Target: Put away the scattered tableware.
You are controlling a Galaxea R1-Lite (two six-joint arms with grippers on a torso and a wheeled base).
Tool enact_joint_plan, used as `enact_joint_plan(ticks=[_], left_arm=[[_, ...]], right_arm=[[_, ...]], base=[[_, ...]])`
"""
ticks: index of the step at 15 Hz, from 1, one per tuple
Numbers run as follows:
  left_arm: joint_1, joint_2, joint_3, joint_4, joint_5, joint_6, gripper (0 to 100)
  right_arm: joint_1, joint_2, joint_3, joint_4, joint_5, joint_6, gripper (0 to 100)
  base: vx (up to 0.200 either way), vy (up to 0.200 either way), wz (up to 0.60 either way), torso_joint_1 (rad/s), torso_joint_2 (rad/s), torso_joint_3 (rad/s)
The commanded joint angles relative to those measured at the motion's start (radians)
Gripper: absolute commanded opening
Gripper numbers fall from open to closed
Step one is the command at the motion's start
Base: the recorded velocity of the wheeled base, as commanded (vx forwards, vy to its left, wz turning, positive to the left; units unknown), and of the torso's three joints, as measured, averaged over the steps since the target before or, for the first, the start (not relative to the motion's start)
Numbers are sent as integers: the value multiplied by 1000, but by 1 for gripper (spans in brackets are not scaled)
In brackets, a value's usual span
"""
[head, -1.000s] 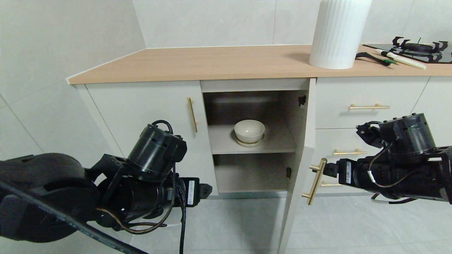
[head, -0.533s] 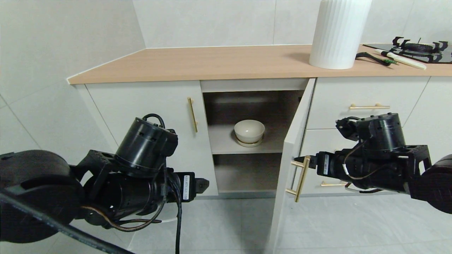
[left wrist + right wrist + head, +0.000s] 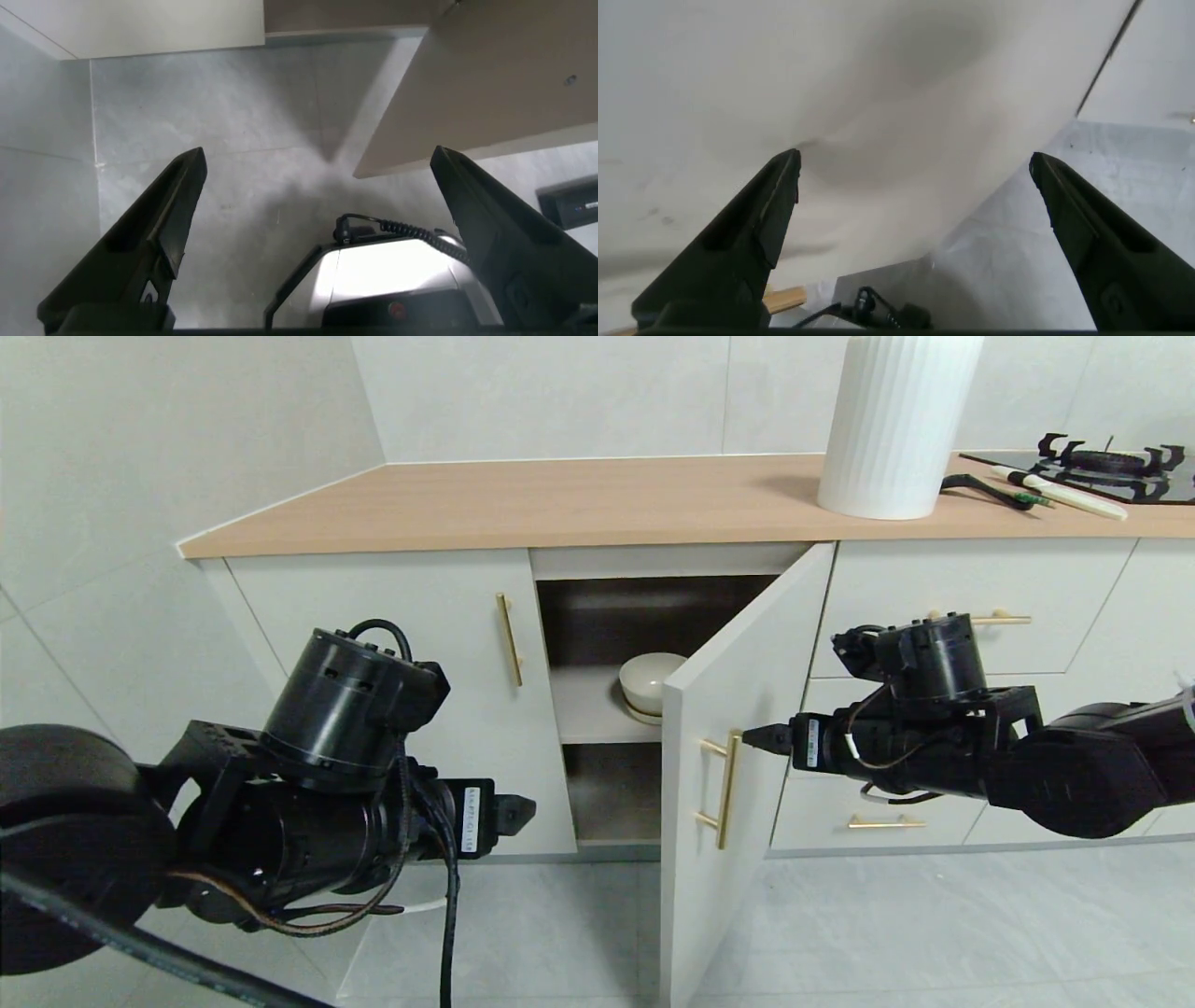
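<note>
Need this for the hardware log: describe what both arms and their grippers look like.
Both arms are matte black with fat cylindrical joint housings. The left arm carries looping black cables and a white label near the left gripper. The right arm has thin looping wires and a similar label behind the right gripper. The fingers are black tapered wedges.
</note>
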Motion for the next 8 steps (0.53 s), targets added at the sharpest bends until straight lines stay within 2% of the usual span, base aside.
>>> enact_joint_plan(ticks=[1, 5, 8], left_arm=[[2, -1, 1, 0, 1, -1, 100], [19, 4, -4, 0, 1, 1, 100], [28, 14, -2, 1, 1, 1, 100]], right_arm=[[1, 42, -11, -2, -2, 3, 100], [2, 91, -10, -109, -7, 27, 100], [1, 101, -8, -119, -9, 47, 100]], base=[[0, 0, 0, 0, 0, 0], [0, 0, 0, 0, 0, 0], [200, 0, 0, 1, 2, 4]])
